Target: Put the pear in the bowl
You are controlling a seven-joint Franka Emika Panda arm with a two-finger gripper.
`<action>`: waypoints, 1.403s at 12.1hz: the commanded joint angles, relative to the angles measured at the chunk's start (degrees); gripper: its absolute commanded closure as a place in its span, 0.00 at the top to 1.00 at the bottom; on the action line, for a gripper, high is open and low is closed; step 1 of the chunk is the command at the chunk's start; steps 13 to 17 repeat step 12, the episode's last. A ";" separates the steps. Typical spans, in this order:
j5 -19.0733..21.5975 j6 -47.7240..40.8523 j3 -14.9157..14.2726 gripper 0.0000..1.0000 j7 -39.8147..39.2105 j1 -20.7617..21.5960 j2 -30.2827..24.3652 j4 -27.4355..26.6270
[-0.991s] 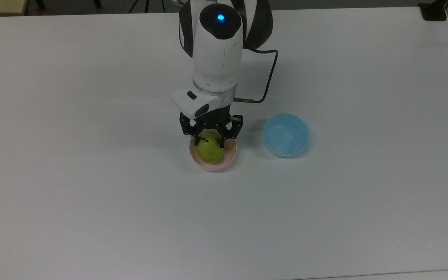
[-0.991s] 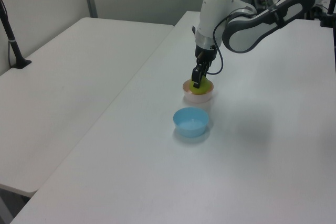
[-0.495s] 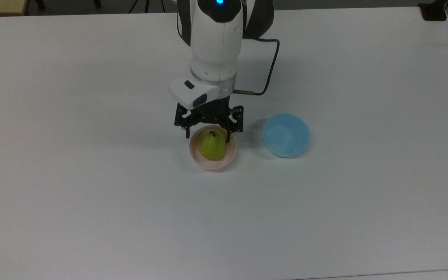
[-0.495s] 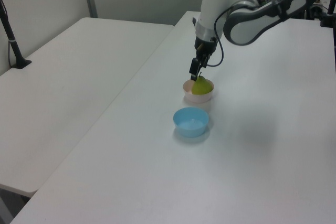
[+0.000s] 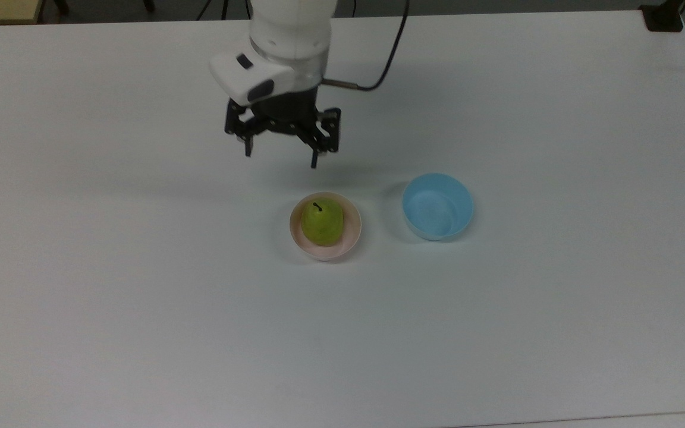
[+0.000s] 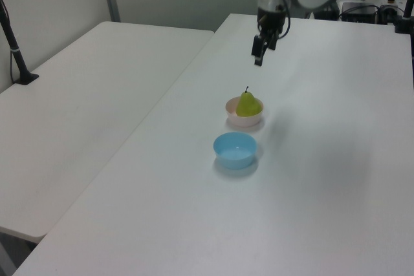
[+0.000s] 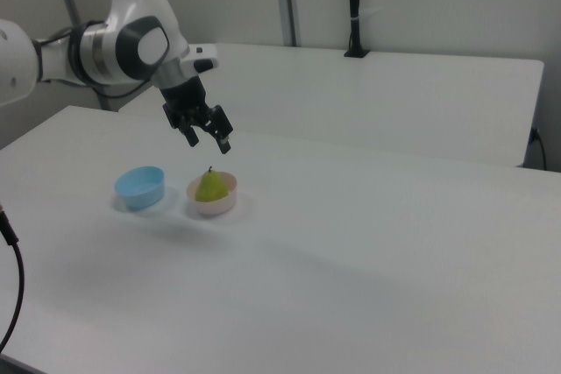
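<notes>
The pear (image 5: 321,222) sits stem-up inside the pale pink bowl (image 5: 352,236), beside the light blue bowl (image 5: 437,206), while the gripper (image 5: 281,157) hangs above, spread wide and empty, so the placing looks done.
</notes>
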 commanded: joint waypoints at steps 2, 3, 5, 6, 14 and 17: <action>0.94 -11.08 -0.28 1.00 -3.98 -1.05 -6.96 -0.42; 1.38 -12.85 -0.36 1.00 -3.99 -1.05 -8.11 -0.42; 2.00 -16.46 -0.45 1.00 -4.26 -1.13 -10.13 -0.42; 2.08 -18.39 -0.45 1.00 -5.13 -1.66 -11.10 -0.42; 4.99 -21.66 -0.72 1.00 -8.74 -2.81 -13.31 -0.33; 4.99 -21.66 -0.72 1.00 -8.74 -2.81 -13.31 -0.33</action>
